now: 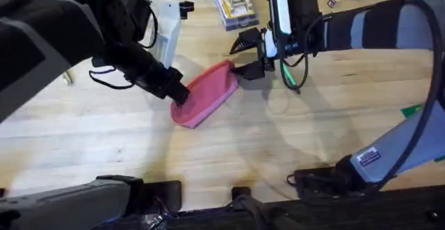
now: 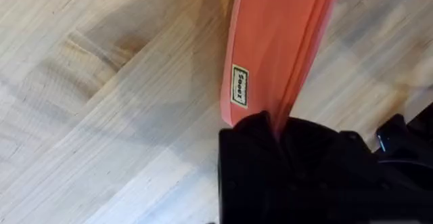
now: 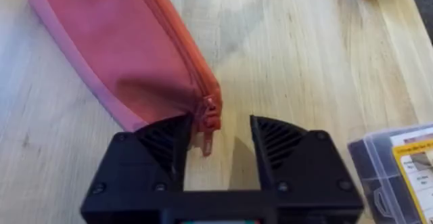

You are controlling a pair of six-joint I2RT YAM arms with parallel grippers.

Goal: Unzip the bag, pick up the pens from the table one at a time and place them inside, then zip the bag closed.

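Observation:
The pink-red bag [image 1: 206, 93] is held slanted above the wooden table [image 1: 104, 140]. My left gripper [image 1: 179, 91] is shut on the bag's near-left end; in the left wrist view its black fingers [image 2: 284, 156] pinch the fabric [image 2: 277, 41] just past a small label. My right gripper [image 1: 243, 58] is open at the bag's far-right end. In the right wrist view the zipper pull [image 3: 208, 126] hangs between the spread fingers [image 3: 166, 143] of that gripper [image 3: 216, 139], and the zipper on the bag [image 3: 128, 55] looks closed. A thin green pen [image 1: 290, 78] lies beside the right gripper, partly under a cable.
Clear plastic boxes [image 1: 233, 4] stand at the back middle, and one [image 3: 399, 170] shows close to the right gripper. A white object [image 1: 165, 28] sits behind the left arm. Something green [image 1: 414, 110] lies at the right edge. Bare wood spreads in front of the bag.

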